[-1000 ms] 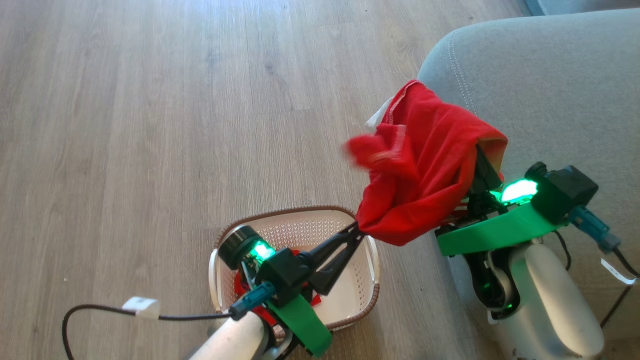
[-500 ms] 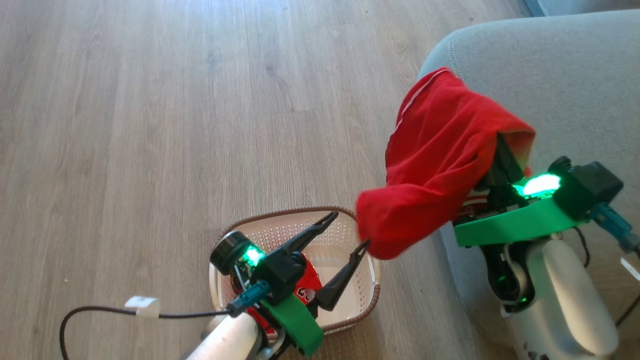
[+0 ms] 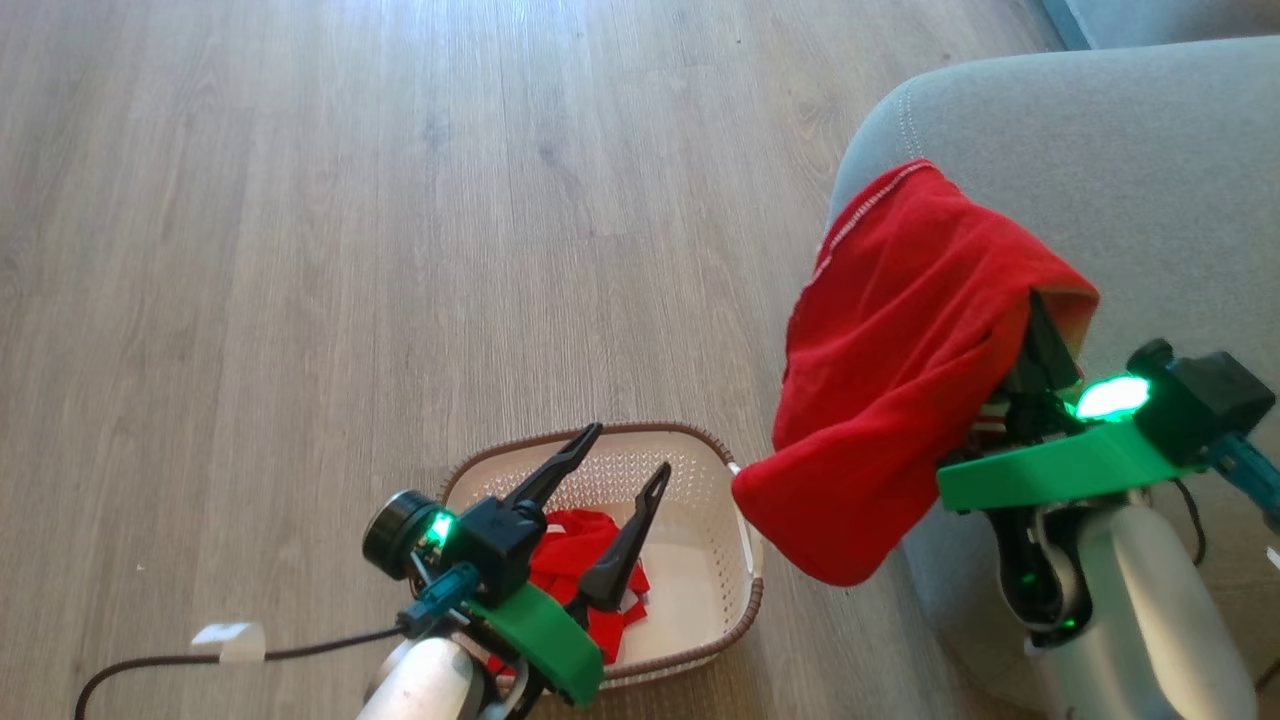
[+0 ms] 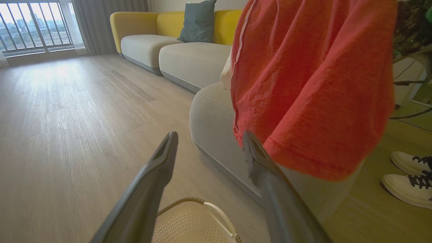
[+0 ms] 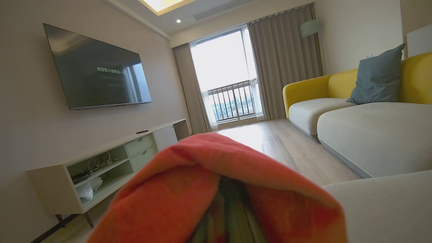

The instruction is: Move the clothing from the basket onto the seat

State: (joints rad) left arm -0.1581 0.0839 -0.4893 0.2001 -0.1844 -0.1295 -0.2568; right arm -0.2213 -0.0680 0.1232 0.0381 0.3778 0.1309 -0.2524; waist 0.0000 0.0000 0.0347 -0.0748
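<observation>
From the head, the left hand (image 3: 630, 448) hangs released over the basket (image 3: 745, 590), where some clothing (image 3: 585, 560) lies; right of the basket, the right hand (image 3: 1043, 345) is clenched on a red garment (image 3: 900, 330) by the seat (image 3: 1100, 150). From the left wrist, that garment dangles beyond the basket; from the right wrist, it drapes that hand.

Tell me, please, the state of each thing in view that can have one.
Left gripper, open and empty, above the basket.
Right gripper, shut on the garment draped over it.
Garment, held aloft at the corner of the seat, not laid down.
Basket, upright on the floor, red clothing inside.
</observation>
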